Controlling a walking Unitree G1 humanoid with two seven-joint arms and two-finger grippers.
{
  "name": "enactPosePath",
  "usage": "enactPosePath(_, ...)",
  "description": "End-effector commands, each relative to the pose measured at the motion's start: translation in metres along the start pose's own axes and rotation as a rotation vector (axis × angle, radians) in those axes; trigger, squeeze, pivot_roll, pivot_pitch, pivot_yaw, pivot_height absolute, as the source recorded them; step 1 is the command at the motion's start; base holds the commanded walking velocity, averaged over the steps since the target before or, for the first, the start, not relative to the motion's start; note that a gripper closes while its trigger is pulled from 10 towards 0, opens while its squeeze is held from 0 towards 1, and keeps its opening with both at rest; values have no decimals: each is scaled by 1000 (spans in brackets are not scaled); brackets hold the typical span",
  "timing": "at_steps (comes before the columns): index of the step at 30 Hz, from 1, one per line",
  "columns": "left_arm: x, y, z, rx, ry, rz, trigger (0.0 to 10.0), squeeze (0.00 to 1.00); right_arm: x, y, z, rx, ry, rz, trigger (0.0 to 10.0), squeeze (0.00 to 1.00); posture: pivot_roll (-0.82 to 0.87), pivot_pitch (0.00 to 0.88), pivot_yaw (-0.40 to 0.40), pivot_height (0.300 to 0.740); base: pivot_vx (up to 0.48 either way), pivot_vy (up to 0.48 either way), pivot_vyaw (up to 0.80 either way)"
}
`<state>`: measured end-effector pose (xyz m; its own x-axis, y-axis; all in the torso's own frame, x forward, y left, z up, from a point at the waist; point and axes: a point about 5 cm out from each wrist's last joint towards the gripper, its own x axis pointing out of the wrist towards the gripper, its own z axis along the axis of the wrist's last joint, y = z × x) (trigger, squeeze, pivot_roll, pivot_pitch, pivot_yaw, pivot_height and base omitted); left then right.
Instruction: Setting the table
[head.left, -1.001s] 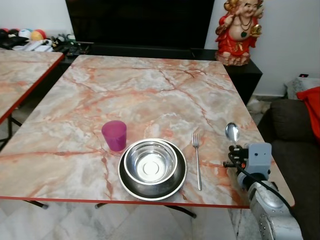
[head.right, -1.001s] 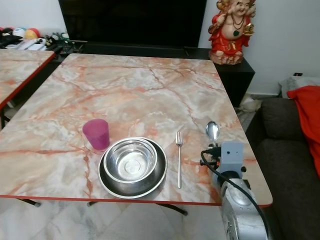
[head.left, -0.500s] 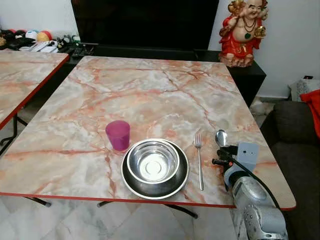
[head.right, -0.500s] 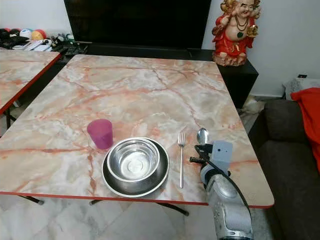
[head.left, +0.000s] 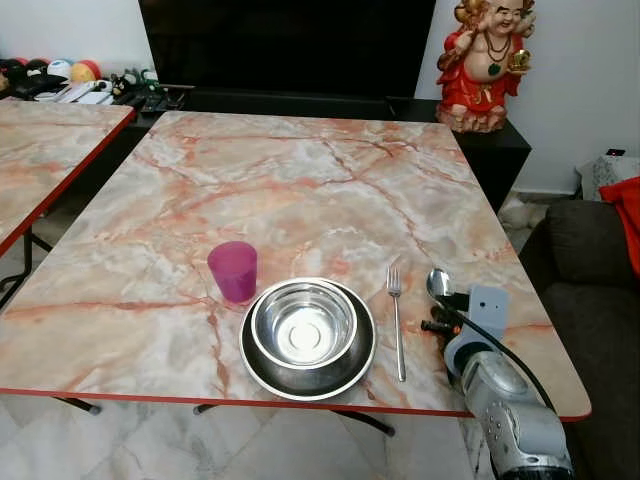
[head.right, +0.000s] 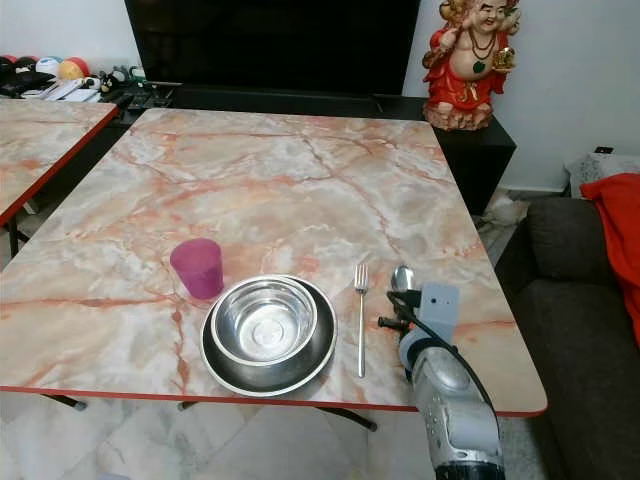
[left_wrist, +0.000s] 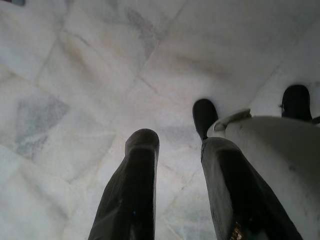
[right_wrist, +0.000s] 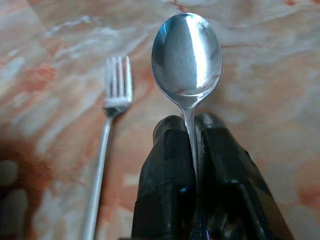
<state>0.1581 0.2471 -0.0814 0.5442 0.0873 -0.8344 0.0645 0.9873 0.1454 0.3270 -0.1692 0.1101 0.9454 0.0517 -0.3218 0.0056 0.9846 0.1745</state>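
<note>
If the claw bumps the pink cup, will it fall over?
Probably easily. The small translucent pink plastic cup looks light and stands upright, taller than wide, so a high bump might tip it. A low push would more likely slide it across the smooth marble-patterned table.

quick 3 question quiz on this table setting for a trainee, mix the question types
1. True or false: the right claw is shut on the spoon.
2. What lies between the bowl and the spoon? A) cup B) fork C) knife
3. Fill in: the pink cup stands to the bowl's ____.

Key: 1 true. 2 B, the fork. 3 left. The left claw hangs idle over the floor.
</note>
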Motion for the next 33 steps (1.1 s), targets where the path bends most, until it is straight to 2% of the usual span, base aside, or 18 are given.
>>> enactPosePath(1,-3,1,-13,6,35,-2,10000,0,1,1,-1,14,24,8,10000,0,-46,104,-12,740,0,0,0)
enactPosePath(5,-5,0,-20,4,43,-4,10000,0,2,4,-1,0,35,16,10000,0,-43,106,-13,740,0,0,0)
enactPosePath(9,-9,10,-28,1,58,6,10000,0,0,4,0,1,47,12,10000,0,-44,108,-11,740,0,0,0)
enactPosePath(19,-9,19,-21,1,49,14,10000,0,-3,5,-2,11,53,5,10000,0,-49,112,-12,740,0,0,0)
enactPosePath(33,-2,-6,-13,3,39,-11,10000,0,6,6,-1,10,53,-3,10000,0,-43,107,-15,740,0,0,0)
